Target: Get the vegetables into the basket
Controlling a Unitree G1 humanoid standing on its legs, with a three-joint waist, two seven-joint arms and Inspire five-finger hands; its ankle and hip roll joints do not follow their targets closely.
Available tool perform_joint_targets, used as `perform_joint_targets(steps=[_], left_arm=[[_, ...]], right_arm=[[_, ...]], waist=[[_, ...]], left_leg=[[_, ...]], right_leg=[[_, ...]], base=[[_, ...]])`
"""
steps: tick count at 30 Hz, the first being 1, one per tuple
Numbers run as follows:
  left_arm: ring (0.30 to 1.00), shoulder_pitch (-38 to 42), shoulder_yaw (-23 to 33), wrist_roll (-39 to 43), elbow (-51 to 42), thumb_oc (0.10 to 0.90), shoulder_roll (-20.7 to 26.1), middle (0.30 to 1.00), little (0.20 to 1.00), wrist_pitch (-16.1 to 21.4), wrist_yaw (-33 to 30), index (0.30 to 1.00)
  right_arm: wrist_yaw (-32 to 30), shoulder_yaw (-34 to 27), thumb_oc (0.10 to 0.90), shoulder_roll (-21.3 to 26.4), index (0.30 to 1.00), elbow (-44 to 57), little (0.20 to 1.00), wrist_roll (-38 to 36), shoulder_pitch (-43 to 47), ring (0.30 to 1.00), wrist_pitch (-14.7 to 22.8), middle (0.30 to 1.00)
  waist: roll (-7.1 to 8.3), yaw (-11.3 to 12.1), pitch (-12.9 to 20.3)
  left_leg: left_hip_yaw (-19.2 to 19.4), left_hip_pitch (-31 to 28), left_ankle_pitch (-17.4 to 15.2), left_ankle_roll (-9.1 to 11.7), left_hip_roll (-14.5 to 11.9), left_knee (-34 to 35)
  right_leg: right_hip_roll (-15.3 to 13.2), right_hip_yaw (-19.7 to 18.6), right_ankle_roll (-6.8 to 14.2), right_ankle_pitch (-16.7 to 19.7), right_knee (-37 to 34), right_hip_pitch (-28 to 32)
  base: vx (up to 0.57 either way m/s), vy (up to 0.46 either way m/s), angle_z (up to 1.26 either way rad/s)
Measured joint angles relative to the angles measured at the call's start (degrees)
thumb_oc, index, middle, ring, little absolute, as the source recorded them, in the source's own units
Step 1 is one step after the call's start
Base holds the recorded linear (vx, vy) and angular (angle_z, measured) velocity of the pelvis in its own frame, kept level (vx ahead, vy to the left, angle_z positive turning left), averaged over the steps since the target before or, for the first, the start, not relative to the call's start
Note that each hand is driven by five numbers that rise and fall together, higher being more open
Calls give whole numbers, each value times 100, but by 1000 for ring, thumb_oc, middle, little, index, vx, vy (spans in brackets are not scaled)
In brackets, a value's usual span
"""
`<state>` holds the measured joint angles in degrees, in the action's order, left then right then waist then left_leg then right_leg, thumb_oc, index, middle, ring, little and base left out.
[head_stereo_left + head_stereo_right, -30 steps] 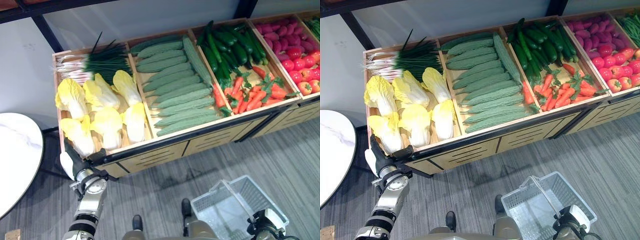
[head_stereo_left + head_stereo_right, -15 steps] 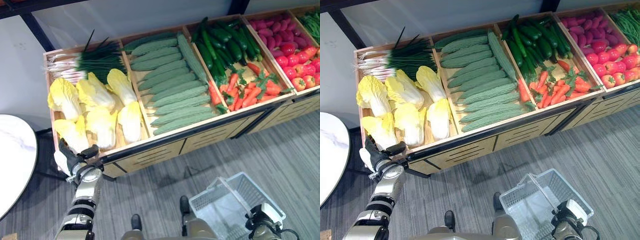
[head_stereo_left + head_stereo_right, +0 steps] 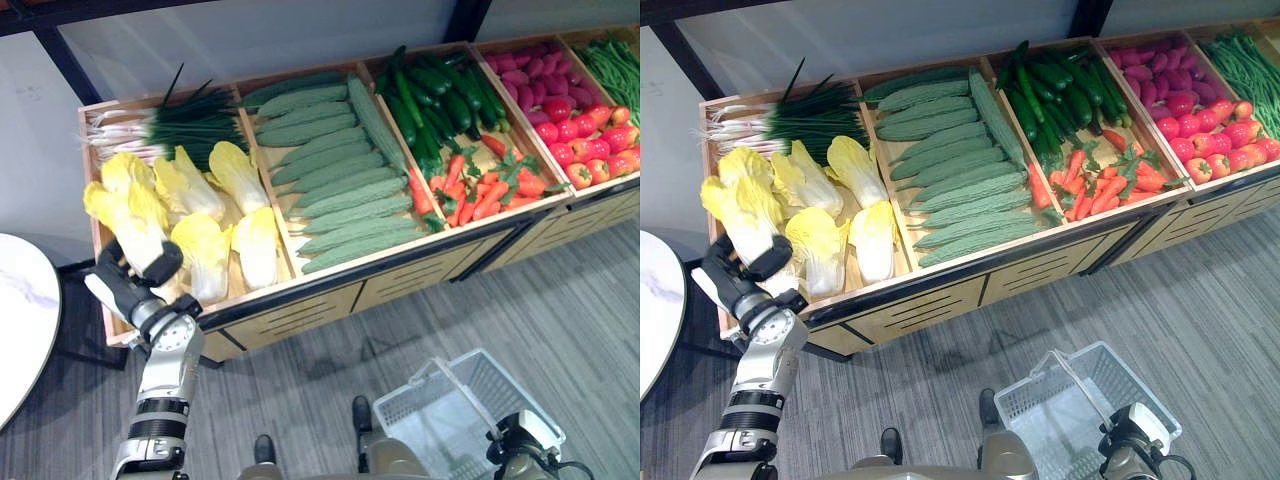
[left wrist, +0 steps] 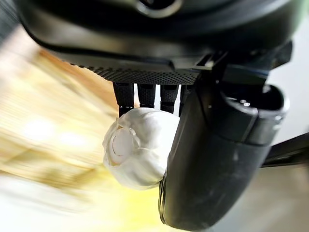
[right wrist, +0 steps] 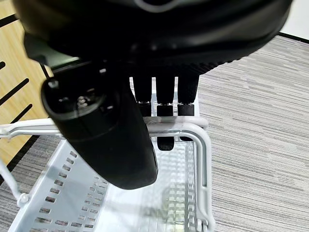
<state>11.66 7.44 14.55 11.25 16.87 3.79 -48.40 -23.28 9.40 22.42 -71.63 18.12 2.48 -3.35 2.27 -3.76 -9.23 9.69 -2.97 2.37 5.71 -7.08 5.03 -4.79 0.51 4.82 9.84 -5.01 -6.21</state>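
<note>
**Left hand closed on a cabbage; basket held low at the right**

The right hand (image 5: 120,145) sits at the bottom edge of the eye views, mostly in view there. Its own wrist view shows the fingers curled over the white handle of the basket (image 3: 450,415), thumb on the near side. The basket's inside, as far as it can be seen, holds nothing. In the left wrist view the surroundings are a yellow blur, and only the pale stem end of the cabbage (image 4: 137,145) is clear, clamped between the fingers and thumb.

From the head, the left hand (image 3: 135,285) grips that cabbage (image 3: 125,215) over the near left corner of the wooden stand (image 3: 300,305). The left bin holds more cabbages (image 3: 230,215) and spring onions (image 3: 165,125). The next bin holds bitter gourds (image 3: 340,170). Then come cucumbers (image 3: 440,95) behind carrots (image 3: 490,185), then tomatoes (image 3: 590,145).
</note>
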Motion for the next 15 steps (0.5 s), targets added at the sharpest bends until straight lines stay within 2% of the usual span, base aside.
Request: perform_joint_targets(steps=[3, 5, 6, 9, 10, 12, 15], left_arm=[[300, -37, -17, -383, -628, 400, 21, 300, 300, 55, -98, 300], [300, -120, -105, -429, -883, 400, 76, 300, 300, 125, 83, 300], [300, -258, -140, -425, -1119, 400, 167, 300, 300, 316, 415, 300], [300, -582, -479, 147, -1503, 400, 426, 300, 300, 558, 1049, 300], [300, -805, -660, 771, -1563, 400, 487, 300, 300, 803, 1763, 300], [300, -1079, -1041, 1659, -1481, 400, 424, 300, 300, 818, 2576, 300], [300, -1265, -1297, 2278, -1357, 400, 432, 300, 300, 761, 3190, 300]], right_arm=[[0, 0, 400, -3, 300, -100, 300, -21, -46, 300, 70, 300], [8, -4, 400, -2, 300, -111, 300, -68, -66, 300, 102, 300], [38, -4, 400, -4, 300, -119, 300, -104, -95, 300, 121, 300], [83, -5, 400, -4, 300, -92, 300, -110, -91, 300, 150, 300], [137, -11, 400, -4, 300, -86, 300, -111, -82, 300, 151, 300], [301, -8, 400, -18, 300, -35, 300, -111, -81, 300, 192, 300], [396, -47, 400, -15, 300, 16, 300, -110, -83, 300, 239, 300]], waist=[[0, 40, 0], [-11, 84, 5], [-12, 124, 6], [-31, 149, 13], [-61, 154, 31], [-96, 148, 45], [-143, 136, 69]], left_leg=[[-15, -2, 0, 0, 2, 0], [-30, -6, 0, 0, 7, 1], [-39, -6, 0, 0, 8, 0], [-56, -7, 1, 0, 19, 0], [-68, -17, 0, -1, 31, 0], [-72, -52, -3, -7, 39, 0], [-72, -56, -4, -9, 37, 1]], right_leg=[[-4, 9, 1, -1, 0, 10], [-9, 6, 1, -1, -1, 11], [-11, 11, 1, -2, -6, 13], [-26, 26, 4, -4, -14, 23], [-38, 33, 9, -8, -12, 37], [-44, 28, 18, -16, -29, 66], [-39, 20, 27, -25, -29, 65]], base=[[0, 0, 0], [0, 0, 0], [0, 0, 0], [3, 11, 3], [15, 7, 4], [0, 0, 0], [0, 0, 0]])
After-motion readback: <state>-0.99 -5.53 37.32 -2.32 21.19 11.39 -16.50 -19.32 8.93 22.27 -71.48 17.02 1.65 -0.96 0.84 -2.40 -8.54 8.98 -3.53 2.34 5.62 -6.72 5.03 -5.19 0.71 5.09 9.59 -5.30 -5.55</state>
